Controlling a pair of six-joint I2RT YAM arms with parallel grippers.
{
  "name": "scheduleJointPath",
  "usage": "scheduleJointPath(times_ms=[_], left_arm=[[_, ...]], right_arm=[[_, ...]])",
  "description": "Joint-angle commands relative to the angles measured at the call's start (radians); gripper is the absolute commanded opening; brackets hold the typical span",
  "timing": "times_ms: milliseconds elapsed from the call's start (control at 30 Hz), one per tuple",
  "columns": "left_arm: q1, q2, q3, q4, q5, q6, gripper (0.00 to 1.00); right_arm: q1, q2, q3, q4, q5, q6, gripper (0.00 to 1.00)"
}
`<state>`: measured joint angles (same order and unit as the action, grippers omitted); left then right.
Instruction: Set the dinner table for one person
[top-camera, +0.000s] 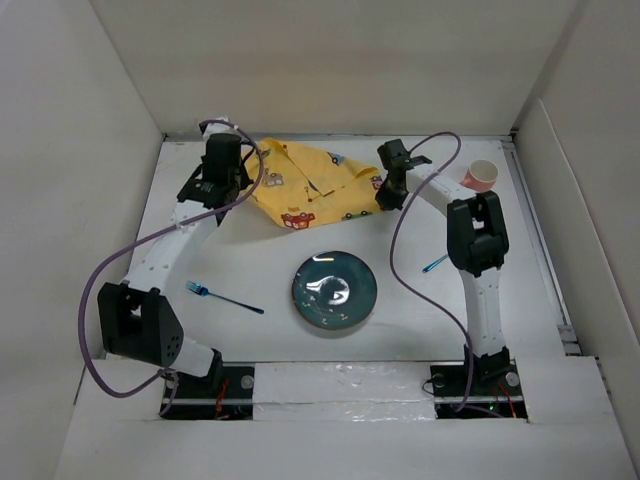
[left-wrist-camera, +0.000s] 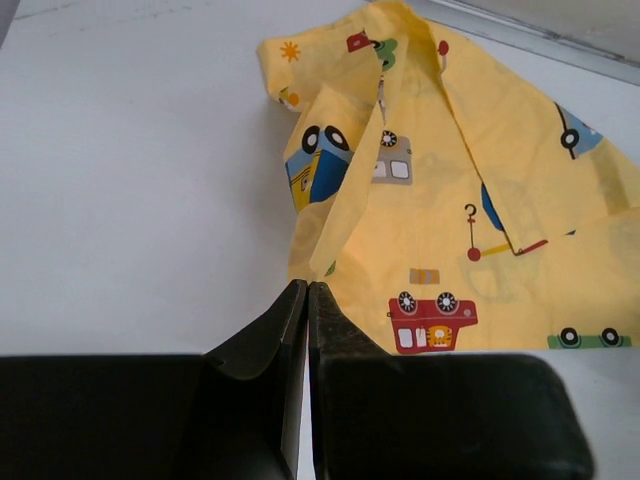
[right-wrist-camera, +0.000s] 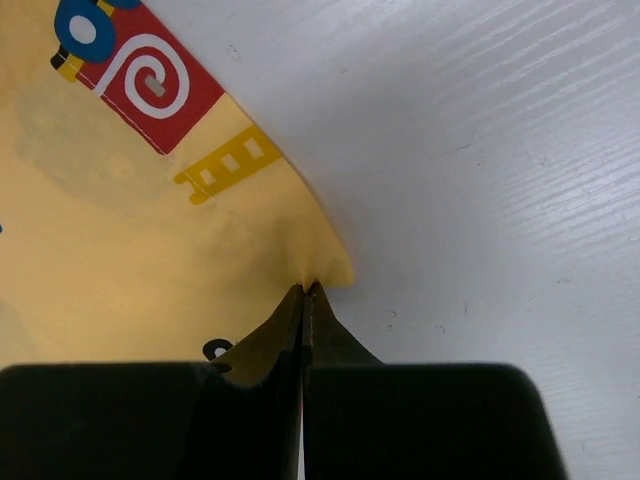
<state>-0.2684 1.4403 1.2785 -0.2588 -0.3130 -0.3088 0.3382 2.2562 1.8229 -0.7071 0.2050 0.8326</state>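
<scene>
right wrist view: right end effector (right-wrist-camera: 308, 290) clenched, nipping only the very corner of the yellow car-print placemat (right-wrist-camera: 130, 230), cloth puckered at the tips. left end effector (left-wrist-camera: 306, 288) likewise clenched, a fold ridge running straight into its tips, so apparently gripping the placemat's opposite edge. placemat crumpled and doubled over itself at 12 o'clock of the dark plate (top-camera: 334, 291), on the white tabletop (top-camera: 250, 250), toward its far edge.

risks from here:
- could slip out of the right pinch under tension, with so thin a bite.
- could stay doubled if pulled apart unevenly, given the flap folded across the middle.
- could sweep the plate if drawn toward 6 o'clock too low, shoving it or the blue fork (top-camera: 225, 298) at the plate's 9 o'clock.

room:
- enclosure walls (top-camera: 330, 70) close behind the placemat at 12 o'clock.
- paper cup (top-camera: 482, 176) at 3 o'clock of the right end effector.
- blue utensil (top-camera: 435, 264) partly hidden by the right arm.
- bare tabletop in the strip between placemat and plate, and all around the rest of the plate, save for the fork at 9 o'clock.
</scene>
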Motion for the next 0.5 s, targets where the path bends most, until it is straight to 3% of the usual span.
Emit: scheduleJointPath(times_ms=[0, 100, 233, 333, 367, 467], left_arm=[[0.000, -0.034, 0.082, 0.006, -0.012, 0.019, 0.00], [0.000, 0.002, 0.186, -0.010, 0.018, 0.022, 0.00], [0.000, 0.069, 0.503, -0.095, 0.023, 0.042, 0.00], [0.000, 0.109, 0.686, -0.173, -0.066, 0.097, 0.00], [0.024, 0.127, 0.793, -0.190, -0.092, 0.108, 0.00], [0.107, 0.094, 0.868, -0.206, 0.001, 0.077, 0.00]], right_arm=[[0.004, -0.029, -0.062, 0.041, 0.062, 0.027, 0.00], [0.016, -0.156, -0.085, 0.069, 0.131, -0.022, 0.00], [0.025, -0.415, -0.112, 0.098, 0.159, -0.122, 0.00], [0.035, -0.604, -0.085, 0.089, 0.165, -0.191, 0.00], [0.048, -0.679, -0.068, 0.078, 0.178, -0.202, 0.00], [0.059, -0.771, -0.042, 0.052, 0.191, -0.219, 0.00]])
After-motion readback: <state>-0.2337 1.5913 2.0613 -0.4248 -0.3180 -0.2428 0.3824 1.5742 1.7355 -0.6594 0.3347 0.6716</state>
